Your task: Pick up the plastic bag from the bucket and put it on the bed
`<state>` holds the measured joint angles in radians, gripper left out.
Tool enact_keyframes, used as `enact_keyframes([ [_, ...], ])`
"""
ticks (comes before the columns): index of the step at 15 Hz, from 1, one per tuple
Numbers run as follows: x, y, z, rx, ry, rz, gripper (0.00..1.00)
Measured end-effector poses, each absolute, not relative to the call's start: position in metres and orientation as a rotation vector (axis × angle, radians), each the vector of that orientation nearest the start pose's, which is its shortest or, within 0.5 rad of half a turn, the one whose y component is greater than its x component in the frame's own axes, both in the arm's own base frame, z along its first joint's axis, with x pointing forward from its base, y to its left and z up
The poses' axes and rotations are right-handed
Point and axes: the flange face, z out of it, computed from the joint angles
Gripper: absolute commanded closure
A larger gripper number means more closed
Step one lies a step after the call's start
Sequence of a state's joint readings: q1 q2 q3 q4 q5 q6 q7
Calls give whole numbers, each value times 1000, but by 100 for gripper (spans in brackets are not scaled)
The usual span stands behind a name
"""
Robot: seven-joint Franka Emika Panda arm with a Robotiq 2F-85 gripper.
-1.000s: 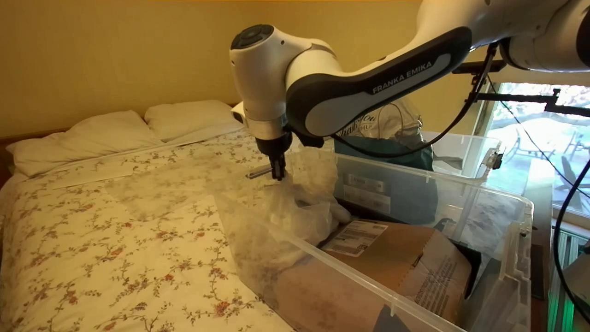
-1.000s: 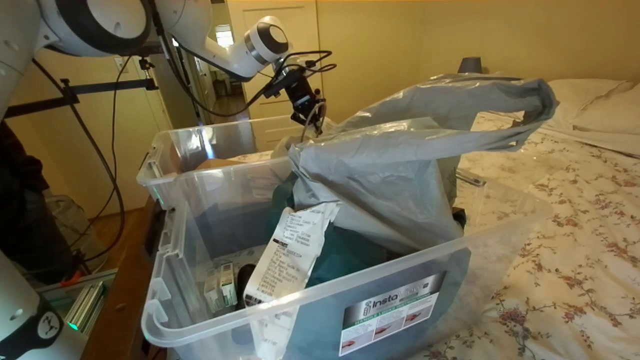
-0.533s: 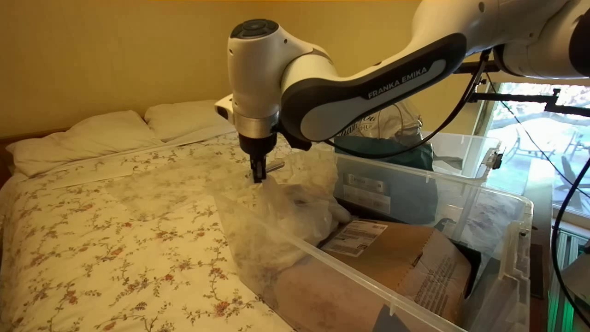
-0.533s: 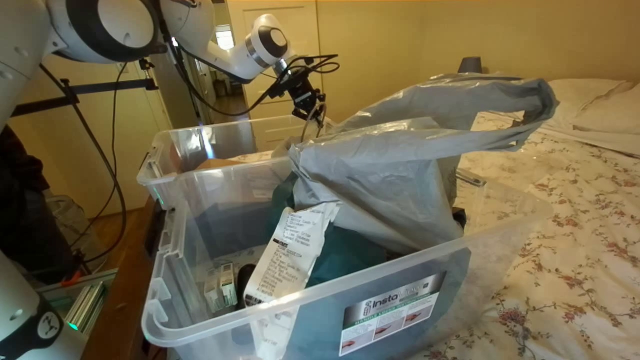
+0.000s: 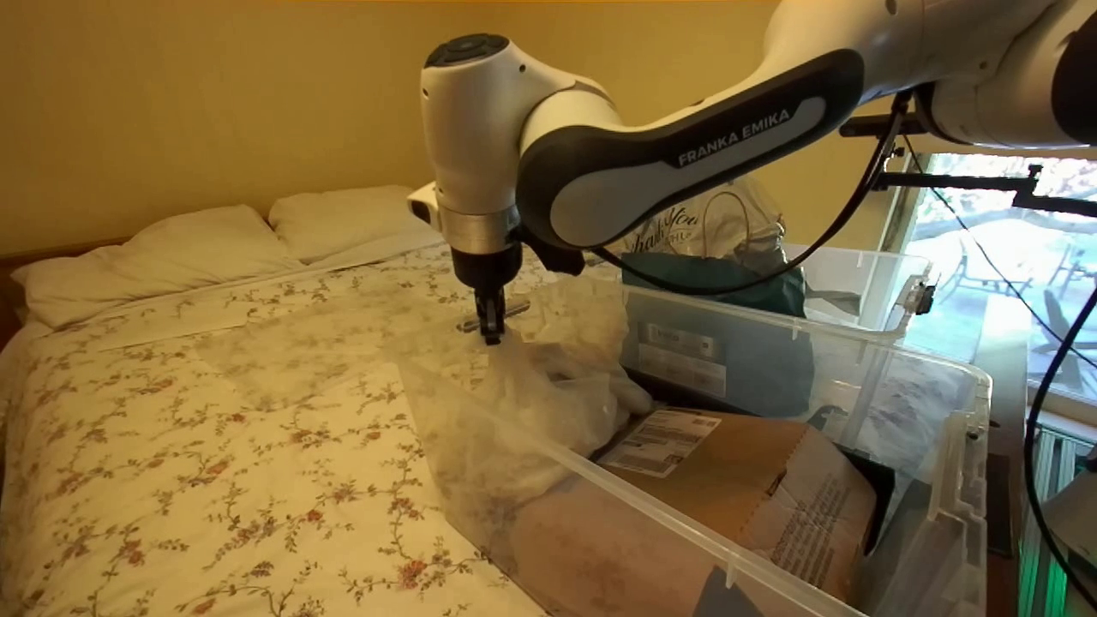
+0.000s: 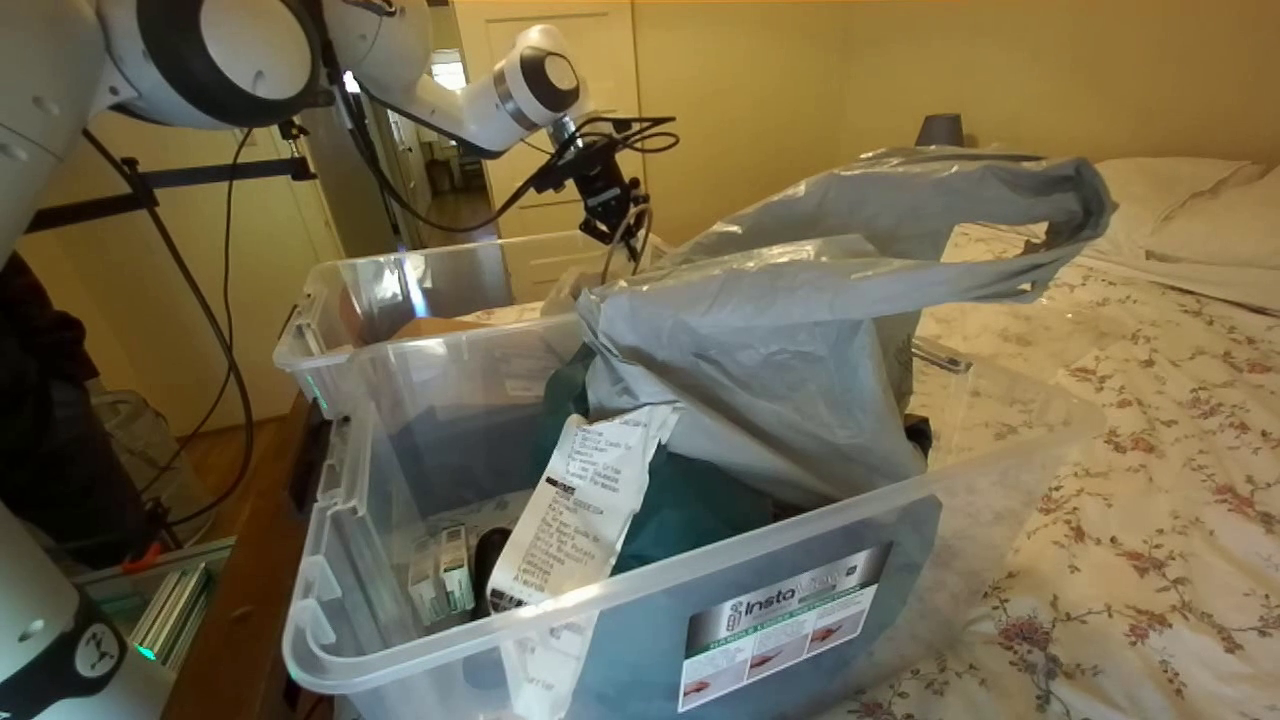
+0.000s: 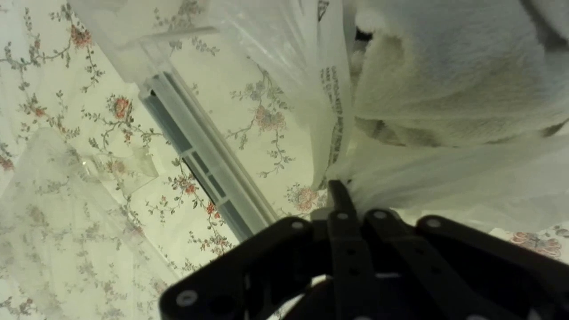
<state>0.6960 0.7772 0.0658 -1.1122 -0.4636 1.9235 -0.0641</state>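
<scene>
The translucent whitish plastic bag (image 5: 566, 398) sits in the clear plastic bin (image 5: 634, 493), at the bed end. In the wrist view the bag (image 7: 444, 182) is open at the top, with something pale and fluffy (image 7: 453, 84) inside. My gripper (image 5: 491, 338) points down above the bin's bed-side end. In the wrist view the gripper (image 7: 344, 191) is shut, with bag plastic gathered at its fingertips. In an exterior view the gripper (image 6: 630, 250) shows behind a grey bag, which hides most of the plastic bag. The floral bed (image 5: 214, 480) lies beside the bin.
A cardboard box (image 5: 746, 480) lies in the same bin. A second clear bin (image 6: 620, 610) stands alongside, holding a tall grey bag (image 6: 760, 350) and a paper receipt (image 6: 580, 500). The bin's end handle (image 7: 209, 160) is close to the gripper. Pillows (image 5: 188, 257) lie at the bed's head.
In an exterior view my gripper has moved left toward the bed, then slightly back right and down. The gripped top of the bag has shifted left with it; the bag's body stays in the bin.
</scene>
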Motion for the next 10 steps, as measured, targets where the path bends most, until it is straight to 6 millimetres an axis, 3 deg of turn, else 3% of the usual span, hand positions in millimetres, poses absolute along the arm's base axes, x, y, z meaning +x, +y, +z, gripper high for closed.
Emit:
enact_keyframes([
  [2,584,489,363,-3125,-1558,-208,99],
  [3,583,488,365,-3142,-1530,-189,73],
  [5,584,488,369,-3162,-1467,-182,68],
  [10,584,489,375,-3152,-1244,-149,34],
])
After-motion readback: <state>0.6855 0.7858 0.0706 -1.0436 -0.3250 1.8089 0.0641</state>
